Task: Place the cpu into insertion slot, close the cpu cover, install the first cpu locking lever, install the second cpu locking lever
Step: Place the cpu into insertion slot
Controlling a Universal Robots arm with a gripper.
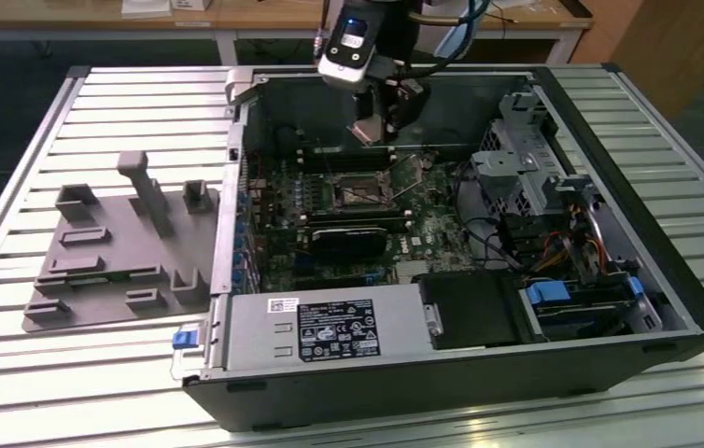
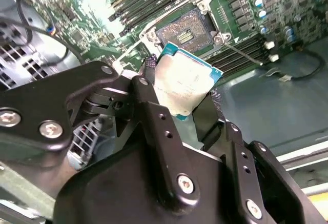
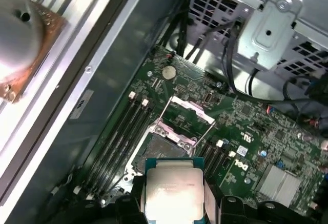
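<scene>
Clasping cpu (image 2: 188, 86) by opposite edges, hand (image 2: 182, 80) hovers above insertion slot (image 2: 185, 30); cpu cover (image 3: 187, 112) raised.

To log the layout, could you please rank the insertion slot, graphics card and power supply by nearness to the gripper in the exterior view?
1. insertion slot, just below the gripper.
2. graphics card, mid-board.
3. power supply, case's near end.

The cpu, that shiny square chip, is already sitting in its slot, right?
Not quite. The cpu is a shiny square chip, but it is not in the insertion slot yet. The pincer grips it by its edges, clear of the open slot. The second wrist view shows this.
</scene>
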